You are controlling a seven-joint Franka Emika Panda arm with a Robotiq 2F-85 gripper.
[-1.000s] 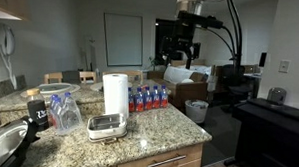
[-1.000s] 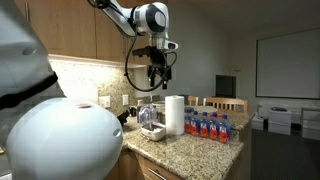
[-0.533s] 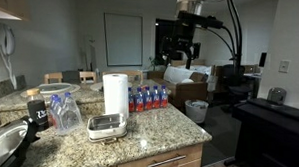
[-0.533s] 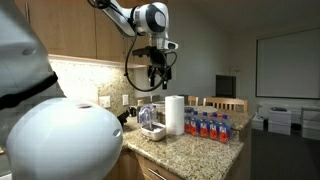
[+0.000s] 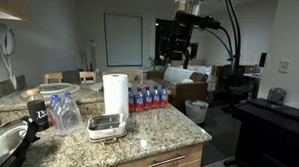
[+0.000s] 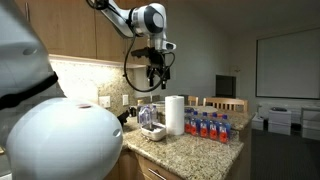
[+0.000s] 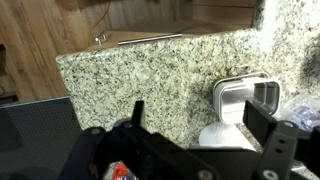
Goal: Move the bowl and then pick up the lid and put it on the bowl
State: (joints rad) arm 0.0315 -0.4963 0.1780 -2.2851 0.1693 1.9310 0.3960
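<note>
The bowl, a shallow whitish rectangular container, sits on the granite counter in the wrist view. I cannot make out a separate lid there. In an exterior view the bowl sits in front of the paper towel roll, and I cannot separate the lid from it there. My gripper is open and empty. It hangs high above the counter in both exterior views, well apart from the bowl.
A paper towel roll stands behind the bowl, with a pack of water bottles beside it. A crumpled clear plastic pack lies on the bowl's other side. A large metal bowl sits at the counter's end. The counter edge and drawer front are near.
</note>
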